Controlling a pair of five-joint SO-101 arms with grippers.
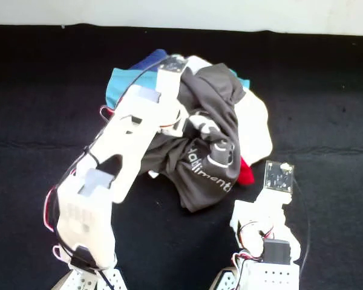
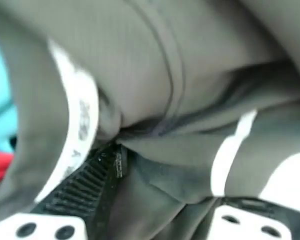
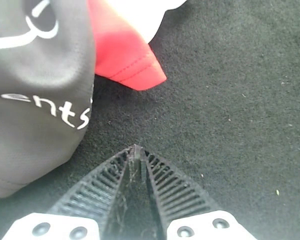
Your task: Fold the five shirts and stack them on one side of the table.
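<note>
Grey shirt (image 1: 212, 157): soft, light, limp.
A fold is pinched in the left claw (image 2: 135, 150); the right claw (image 3: 135, 150) is closed empty beside the hem, the advised hold.

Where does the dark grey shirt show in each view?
High view: dark grey shirt tops the mid-table pile.
Left wrist view: the shirt close up, folds bunched.
Right wrist view: the shirt lies ahead of the right gripper.
Shared landmark: red shirt beside it.

place: robot lab bench | black-clothed table (image 1: 42, 78) | white wall (image 1: 230, 12) behind
</note>
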